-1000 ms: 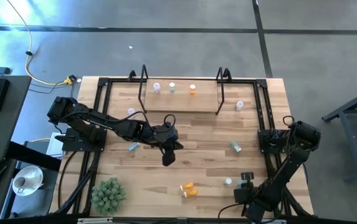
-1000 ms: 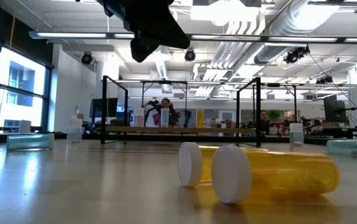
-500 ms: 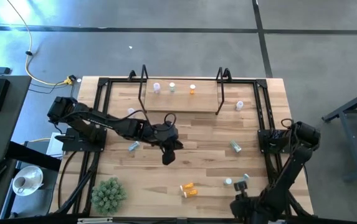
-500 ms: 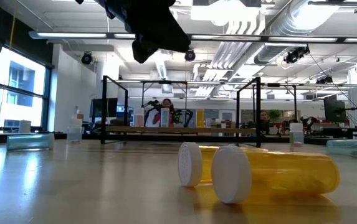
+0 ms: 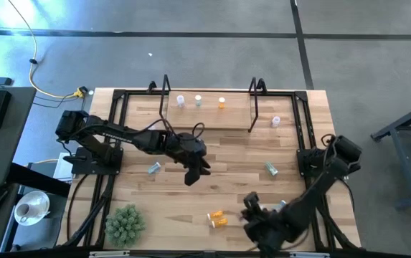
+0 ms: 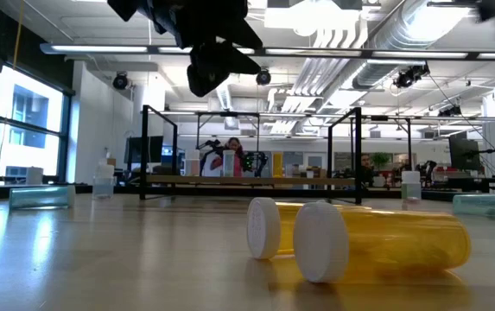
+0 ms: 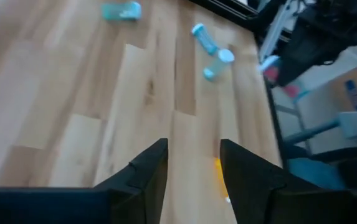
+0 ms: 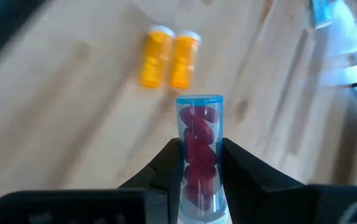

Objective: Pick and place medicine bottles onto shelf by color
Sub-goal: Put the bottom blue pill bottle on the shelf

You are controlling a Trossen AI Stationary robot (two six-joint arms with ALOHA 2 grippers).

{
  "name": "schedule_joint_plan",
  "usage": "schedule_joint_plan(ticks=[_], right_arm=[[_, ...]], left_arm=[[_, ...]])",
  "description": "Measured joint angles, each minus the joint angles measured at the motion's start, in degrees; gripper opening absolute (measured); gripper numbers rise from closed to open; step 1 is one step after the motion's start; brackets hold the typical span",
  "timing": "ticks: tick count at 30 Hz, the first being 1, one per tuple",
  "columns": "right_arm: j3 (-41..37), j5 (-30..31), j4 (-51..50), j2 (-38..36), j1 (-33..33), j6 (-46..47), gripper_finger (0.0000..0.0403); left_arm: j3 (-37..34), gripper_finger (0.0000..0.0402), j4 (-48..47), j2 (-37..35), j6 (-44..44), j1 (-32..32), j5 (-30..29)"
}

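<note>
Right wrist view shows right gripper pinching clear vial w/ red pills, nr two orange bottles. Left gripper spread, empty, mid-table, open wood around.

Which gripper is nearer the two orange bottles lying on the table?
Right. Right gripper is just beside the orange bottles, holding a clear bottle; left gripper hangs above mid-table.
</note>
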Motion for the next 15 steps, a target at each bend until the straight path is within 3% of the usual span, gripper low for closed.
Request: schedule_joint_plan(ticks=[6, 15], right_arm=[[-0.01, 4.5, 0.0, 0.0, -5.91, -12.96, 0.0079], [-0.01, 16.03, 0.66, -0.02, -10.82, -28.63, 0.0079]], left_arm=[[0.01, 0.0132, 0.0, 0.0, -3.91, 1.1, 3.84], [0.01, 0.0131, 2.21, 0.0, -6.24, 0.51, 3.33]])
